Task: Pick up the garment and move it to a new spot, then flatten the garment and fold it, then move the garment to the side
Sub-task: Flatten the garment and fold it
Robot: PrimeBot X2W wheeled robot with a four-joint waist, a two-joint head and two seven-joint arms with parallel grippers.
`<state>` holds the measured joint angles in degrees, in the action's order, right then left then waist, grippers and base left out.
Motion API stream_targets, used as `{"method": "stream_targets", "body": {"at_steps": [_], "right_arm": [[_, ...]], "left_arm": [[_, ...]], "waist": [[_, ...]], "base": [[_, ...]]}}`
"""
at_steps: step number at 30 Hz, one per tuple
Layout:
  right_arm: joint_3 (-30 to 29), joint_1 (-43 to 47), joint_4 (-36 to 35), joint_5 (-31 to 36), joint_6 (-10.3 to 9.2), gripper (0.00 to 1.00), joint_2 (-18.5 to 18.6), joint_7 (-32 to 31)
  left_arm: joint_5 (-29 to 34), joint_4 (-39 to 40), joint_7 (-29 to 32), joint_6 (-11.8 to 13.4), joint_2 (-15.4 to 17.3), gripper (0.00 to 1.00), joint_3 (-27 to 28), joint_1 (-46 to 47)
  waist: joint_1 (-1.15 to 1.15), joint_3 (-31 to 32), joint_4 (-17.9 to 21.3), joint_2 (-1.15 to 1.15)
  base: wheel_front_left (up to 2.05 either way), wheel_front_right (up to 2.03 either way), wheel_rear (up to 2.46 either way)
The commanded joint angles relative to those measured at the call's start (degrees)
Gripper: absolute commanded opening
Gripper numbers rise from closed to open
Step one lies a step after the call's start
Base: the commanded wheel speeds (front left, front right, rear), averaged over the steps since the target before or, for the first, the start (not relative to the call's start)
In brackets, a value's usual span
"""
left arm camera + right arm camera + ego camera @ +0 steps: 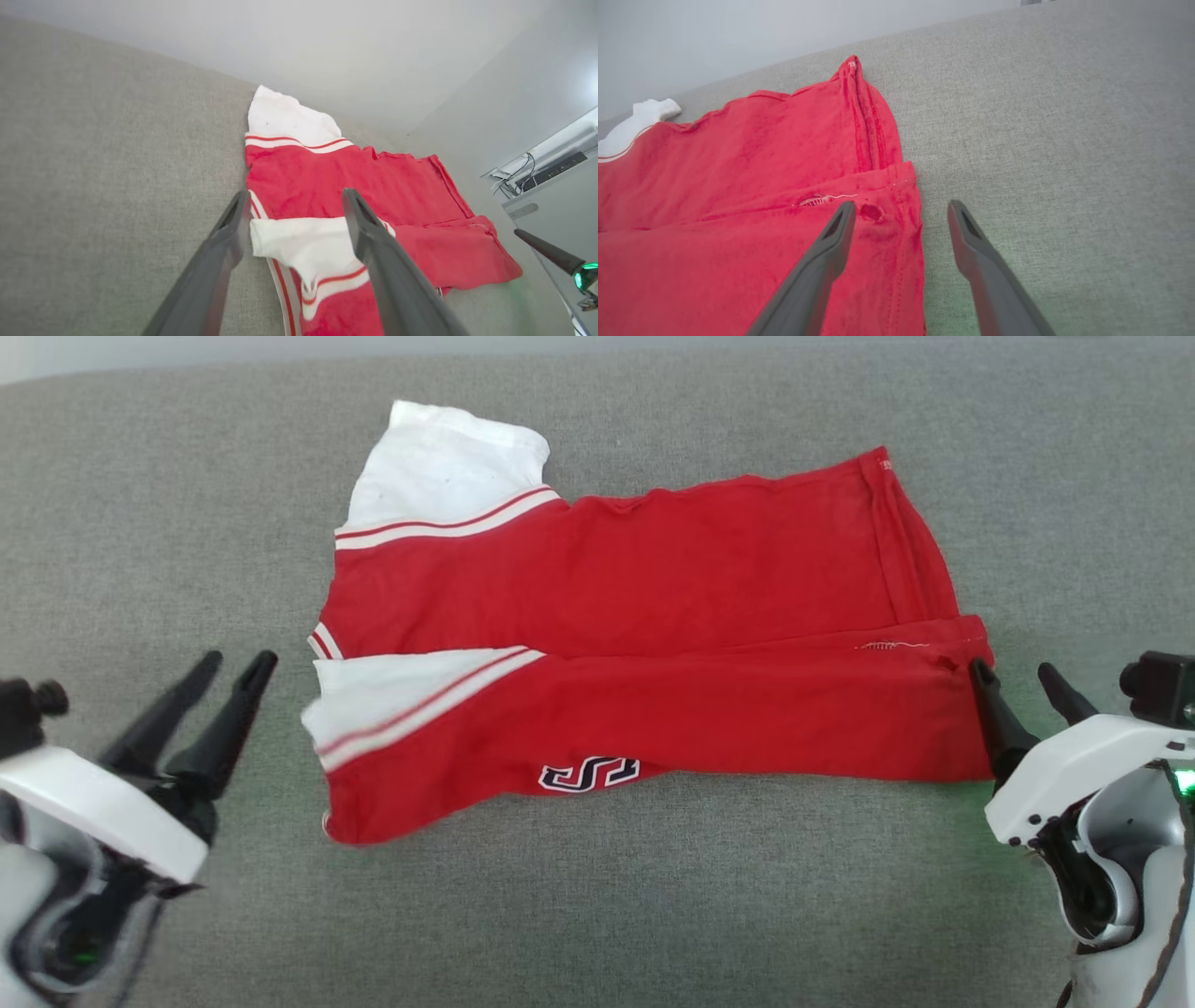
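Observation:
The garment (653, 644), a red jersey with white sleeves and striped trim, lies folded lengthwise on the grey surface, its near side turned in toward the middle. Part of the black lettering (588, 773) peeks out at the near edge. My left gripper (238, 663) stands open just left of the folded white sleeve (299, 242), holding nothing. My right gripper (1018, 672) is open at the garment's right hem corner (896, 205), one finger (831, 252) over the red cloth and the other over bare surface. Nothing is held.
The grey fabric surface (597, 915) stretches wide in front of and beside the garment. A pale wall (327, 46) rises behind it. In the left wrist view, a shelf with cables (546, 168) is at the right.

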<state>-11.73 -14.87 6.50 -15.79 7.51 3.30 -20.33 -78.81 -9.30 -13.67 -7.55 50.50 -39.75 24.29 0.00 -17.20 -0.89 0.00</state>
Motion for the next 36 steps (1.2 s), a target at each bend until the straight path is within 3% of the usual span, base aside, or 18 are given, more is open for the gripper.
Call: {"method": "stream_targets", "body": {"at_steps": [1,5,8,13,18,28,29,30,31,32,36], "right_arm": [[-0.1,0.5,-0.6,-0.4,-0.04,1.00,-0.1,0.0],[0.4,1.2,-2.8,-0.5,-0.04,1.00,-0.2,-0.4],[1.5,0.8,-3.9,-0.8,-0.04,1.00,-0.3,-0.6],[3.4,0.1,-4.4,-1.1,-0.04,1.00,-0.4,-0.1],[4.3,-0.5,-4.3,-1.9,-0.04,1.00,-0.4,0.9],[5.2,-1.4,-3.5,-2.9,-0.04,1.00,-0.4,2.5],[5.3,-1.4,-3.5,-2.8,-0.04,1.00,-0.4,2.6],[5.3,-1.3,-3.6,-2.7,-0.04,1.00,-0.4,2.6],[5.2,-1.3,-3.7,-2.6,-0.04,1.00,-0.4,2.5],[5.3,-1.2,-3.9,-2.3,-0.04,1.00,-0.4,2.2],[6.4,-1.3,-5.3,0.2,-0.04,1.00,-0.2,-0.8]], "left_arm": [[0.8,0.7,-0.1,0.1,1.4,1.00,-0.5,1.2],[0.9,5.6,5.0,0.1,7.2,1.00,-4.2,2.9],[0.0,10.5,13.8,0.1,11.4,1.00,-8.8,4.0],[-3.9,12.5,24.6,0.1,15.0,1.00,-13.0,5.7],[-6.0,7.0,28.9,0.1,13.3,1.00,-14.9,7.3],[-13.9,-0.8,40.4,0.2,6.4,1.00,-17.8,8.3],[-14.5,-0.1,41.2,0.2,5.7,0.94,-17.7,8.5],[-15.2,0.5,41.6,0.1,5.3,0.61,-17.3,8.6],[-15.7,0.6,41.9,0.1,5.1,0.21,-17.0,8.6],[-15.7,0.9,42.2,0.1,5.1,0.00,-16.7,8.6],[-14.3,1.3,41.6,0.1,6.2,0.00,-15.2,8.6]], "waist": [[0.00,0.2,0.0,0.00],[0.00,0.4,0.3,0.00],[0.00,0.0,1.0,0.00],[0.00,-1.5,2.4,0.00],[0.00,-3.4,4.0,0.00],[0.00,-6.1,6.4,0.00],[0.00,-6.2,6.5,0.00],[0.00,-6.2,6.5,0.00],[0.00,-6.3,6.6,0.00],[0.00,-6.3,6.6,0.00],[0.00,-6.6,6.6,0.00]], "base": [[0.00,0.00,0.00],[0.00,0.00,0.00],[0.00,0.00,0.00],[0.00,0.00,0.00],[0.00,0.00,0.00],[0.00,0.00,0.00],[0.00,0.00,0.00],[0.00,0.00,0.00],[0.00,0.00,0.00],[0.00,0.00,0.00],[0.00,0.00,0.00]]}}
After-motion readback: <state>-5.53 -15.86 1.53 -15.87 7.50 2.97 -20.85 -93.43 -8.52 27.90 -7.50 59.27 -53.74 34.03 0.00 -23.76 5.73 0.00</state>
